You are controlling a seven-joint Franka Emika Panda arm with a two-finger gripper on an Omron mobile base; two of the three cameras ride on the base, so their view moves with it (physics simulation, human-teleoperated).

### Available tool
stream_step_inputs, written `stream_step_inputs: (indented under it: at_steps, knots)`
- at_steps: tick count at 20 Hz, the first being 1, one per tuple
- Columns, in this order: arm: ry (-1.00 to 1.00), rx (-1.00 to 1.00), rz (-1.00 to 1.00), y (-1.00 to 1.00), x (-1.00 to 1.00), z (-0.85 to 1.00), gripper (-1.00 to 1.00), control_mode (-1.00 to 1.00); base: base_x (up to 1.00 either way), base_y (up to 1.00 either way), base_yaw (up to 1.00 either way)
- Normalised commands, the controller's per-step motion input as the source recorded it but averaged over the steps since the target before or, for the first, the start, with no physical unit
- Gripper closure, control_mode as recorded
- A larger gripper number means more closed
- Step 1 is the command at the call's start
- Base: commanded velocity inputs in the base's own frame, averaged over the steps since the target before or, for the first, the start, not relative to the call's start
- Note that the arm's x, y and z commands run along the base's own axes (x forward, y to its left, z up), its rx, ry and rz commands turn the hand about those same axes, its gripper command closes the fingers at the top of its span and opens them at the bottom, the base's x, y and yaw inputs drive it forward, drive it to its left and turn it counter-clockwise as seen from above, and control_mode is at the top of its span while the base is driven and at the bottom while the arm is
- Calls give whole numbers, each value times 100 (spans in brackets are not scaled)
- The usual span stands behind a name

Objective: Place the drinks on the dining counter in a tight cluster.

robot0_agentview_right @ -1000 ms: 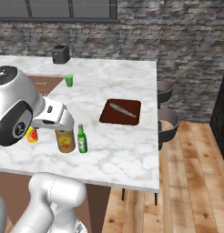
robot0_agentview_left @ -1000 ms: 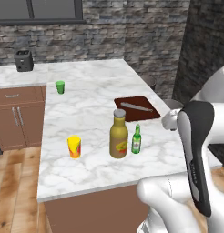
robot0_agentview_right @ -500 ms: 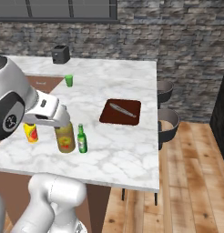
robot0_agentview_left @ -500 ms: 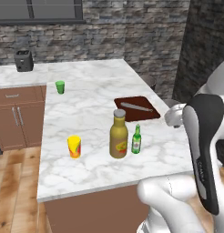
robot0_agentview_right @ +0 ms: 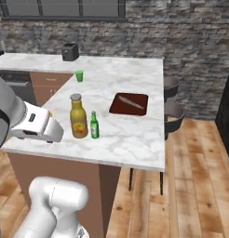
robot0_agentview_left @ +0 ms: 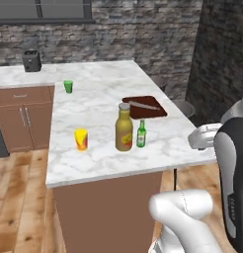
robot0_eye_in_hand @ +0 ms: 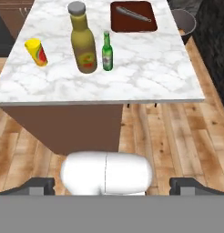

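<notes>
the tool (robot0_eye_in_hand: 112, 184) hangs off the near edge of the worktop (robot0_eye_in_hand: 145, 82), above the wood floor, with its two dark tips set wide apart and nothing between them. ahead of it and a little to its left stand the amber bottle (robot0_eye_in_hand: 83, 38) and the green bottle (robot0_eye_in_hand: 107, 52), upright and just beside each other but not touching; in the left base view the same amber bottle (robot0_agentview_left: 124, 128) and green bottle (robot0_agentview_left: 141, 133) stand side by side near the worktop's front edge. farther left of the tool is a small yellow-red can (robot0_eye_in_hand: 36, 52), and far ahead lies a brown cutting board (robot0_eye_in_hand: 134, 16) with a knife on it. i see no pale-blue bottle. two drinks look already clustered, so the step in hand seems to be fetching the third. the next move likely calls for finding that bottle, then setting it close by the pair without tipping them.
</notes>
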Motion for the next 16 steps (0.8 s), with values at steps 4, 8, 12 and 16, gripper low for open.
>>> stream_step_inputs:
  at_steps: [4, 8, 12, 16]
  knots:
    - [0, 0, 0, 0, 0, 0, -100, 100, -63, 41, 19]
    - [0, 0, 0, 0, 0, 0, -100, 100, -29, 96, 37]
    - [0, 0, 0, 0, 0, 0, -100, 100, -29, 100, 68]
    - [0, 0, 0, 0, 0, 0, -100, 100, -22, 100, 80]
